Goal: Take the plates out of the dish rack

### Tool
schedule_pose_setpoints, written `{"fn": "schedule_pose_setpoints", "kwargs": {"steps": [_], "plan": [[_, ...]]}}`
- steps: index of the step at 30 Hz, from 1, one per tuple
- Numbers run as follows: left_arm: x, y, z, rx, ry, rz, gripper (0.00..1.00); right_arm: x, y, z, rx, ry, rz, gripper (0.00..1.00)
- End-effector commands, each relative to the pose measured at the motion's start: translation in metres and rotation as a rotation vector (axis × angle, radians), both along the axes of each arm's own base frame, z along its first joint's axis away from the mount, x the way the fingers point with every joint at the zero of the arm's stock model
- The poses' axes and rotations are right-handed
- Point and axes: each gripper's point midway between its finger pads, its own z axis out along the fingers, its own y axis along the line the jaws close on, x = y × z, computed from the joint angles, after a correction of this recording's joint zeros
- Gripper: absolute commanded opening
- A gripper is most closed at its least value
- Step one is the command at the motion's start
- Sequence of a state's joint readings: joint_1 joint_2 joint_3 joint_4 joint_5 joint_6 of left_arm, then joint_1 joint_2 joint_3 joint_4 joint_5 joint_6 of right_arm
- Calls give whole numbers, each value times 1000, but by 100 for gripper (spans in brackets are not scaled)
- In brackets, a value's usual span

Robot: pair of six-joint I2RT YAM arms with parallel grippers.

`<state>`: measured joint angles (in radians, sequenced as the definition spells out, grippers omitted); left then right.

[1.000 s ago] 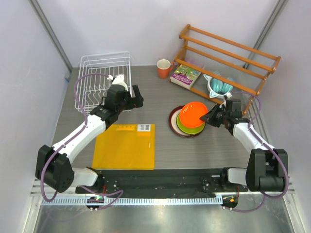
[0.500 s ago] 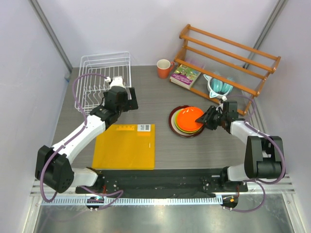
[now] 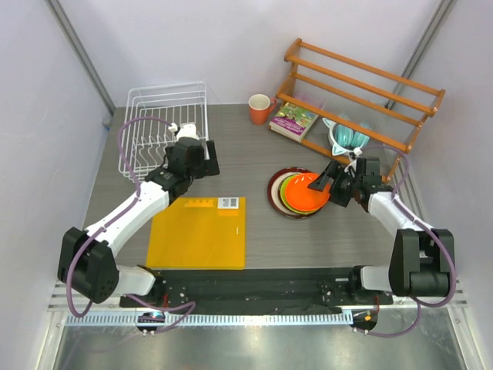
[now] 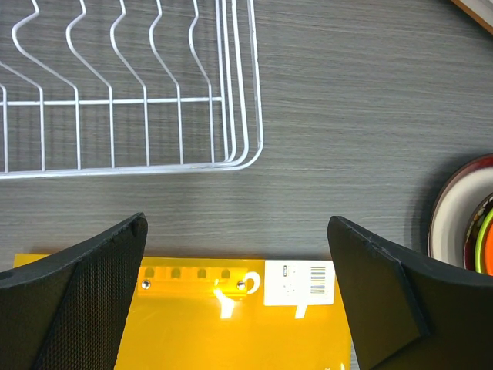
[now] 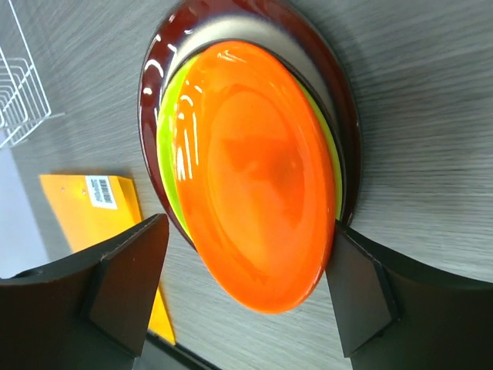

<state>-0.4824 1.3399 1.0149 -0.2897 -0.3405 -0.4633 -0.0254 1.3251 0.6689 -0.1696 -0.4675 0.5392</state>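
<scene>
Well to the right of the dish rack, the plates lie stacked on the table: the dark red plate at the bottom, a cream plate and a dark-rimmed one on it, then the lime green plate, and the orange plate on top (off-centre, toward the side away from the rack). The right gripper is at that far side, fingers spread wide either side of the orange plate's rim and pinching nothing. The left gripper, also spread, hovers just off the rack's near right corner, over the yellow folder.

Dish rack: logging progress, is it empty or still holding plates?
Empty. The dish rack shows only bare wires; the orange plate, green plate and red plate lie stacked on the table.
</scene>
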Motion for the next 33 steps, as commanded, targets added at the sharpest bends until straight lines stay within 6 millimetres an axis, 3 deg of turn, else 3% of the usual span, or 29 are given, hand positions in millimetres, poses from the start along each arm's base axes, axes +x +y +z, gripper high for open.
{"fn": "schedule_pose_setpoints", "kwargs": {"steps": [1, 5, 16, 20, 26, 31, 33], "plan": [[5, 0, 9, -5, -28, 12, 100, 11, -17, 34, -121, -99, -7, 88], [5, 1, 13, -3, -35, 16, 99, 13, -24, 46, -161, -127, -25, 91], [7, 6, 17, 13, -43, 45, 100, 10, -43, 50, -252, -119, -96, 94], [11, 9, 20, 29, -49, 63, 99, 20, -57, 50, -302, -127, -172, 97], [18, 12, 44, 13, -115, 93, 100, 42, -73, 58, -354, -241, -293, 100], [19, 16, 55, 37, -141, 88, 99, 48, -99, 60, -606, -313, -407, 100], [19, 22, 53, 67, -154, 108, 100, 49, -92, 68, -673, -395, -416, 100]]}}
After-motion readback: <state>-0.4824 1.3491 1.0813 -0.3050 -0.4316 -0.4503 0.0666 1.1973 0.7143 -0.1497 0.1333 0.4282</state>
